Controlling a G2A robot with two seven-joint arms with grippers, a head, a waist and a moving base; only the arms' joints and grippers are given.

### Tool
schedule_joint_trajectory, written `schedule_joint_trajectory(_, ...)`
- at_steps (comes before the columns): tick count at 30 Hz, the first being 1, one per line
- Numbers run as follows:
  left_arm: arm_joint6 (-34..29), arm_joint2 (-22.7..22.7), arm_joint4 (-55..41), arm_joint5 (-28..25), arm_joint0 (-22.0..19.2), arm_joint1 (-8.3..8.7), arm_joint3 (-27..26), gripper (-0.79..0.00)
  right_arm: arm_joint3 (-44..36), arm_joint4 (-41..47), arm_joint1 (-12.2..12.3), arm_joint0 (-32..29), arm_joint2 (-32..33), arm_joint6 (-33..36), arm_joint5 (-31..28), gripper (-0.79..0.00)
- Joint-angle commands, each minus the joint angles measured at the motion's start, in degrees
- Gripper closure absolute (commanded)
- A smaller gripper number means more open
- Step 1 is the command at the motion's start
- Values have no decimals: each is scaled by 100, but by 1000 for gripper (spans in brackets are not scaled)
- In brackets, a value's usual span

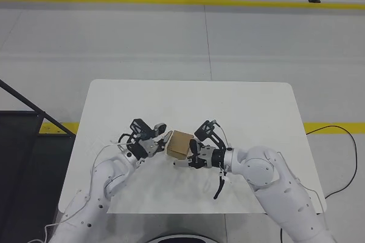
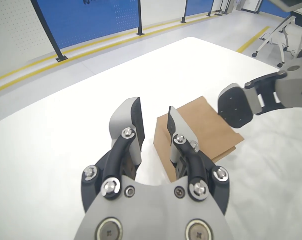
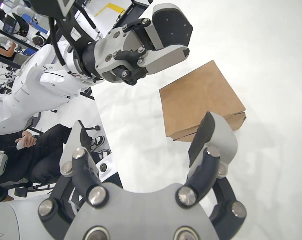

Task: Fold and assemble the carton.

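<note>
Left arm (image 1: 112,175): enters from the near left corner of the table (image 1: 249,109), elbow bent, forearm angled in toward the table's middle, wrist well above the surface
Right arm (image 1: 264,173): enters from the near right, elbow bent, forearm pointing inward so its wrist faces the left one

Left claw (image 2: 152,123): open to a moderate gap, with bare table between the fingers and nothing held. One finger (image 2: 174,128) lies across the carton's edge on the left-arm side as its own wrist camera sees it; I cannot tell whether it touches

Right claw (image 3: 143,138): spread wide, nothing held. One pad (image 3: 203,136) overlaps the carton's edge on the right-arm side; touching or just above, I cannot tell. In the left wrist view a right-claw pad hangs at the carton's opposite corner

Carton (image 1: 180,144): brown, box-shaped and closed, lying on the table directly between the two claws, near the middle of the table. A slit between its layers shows along one edge in the right wrist view
</note>
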Motion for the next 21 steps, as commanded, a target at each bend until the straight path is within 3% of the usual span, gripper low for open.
schedule_joint_trajectory(1,-139,46,51,40,-55,-8,123,-332,-2,5,1,2,-2,0,0,-785)
schedule_joint_trajectory(21,-292,188,-61,220,-239,-67,537,-329,-47,-24,13,21,-36,-2,60,-785)
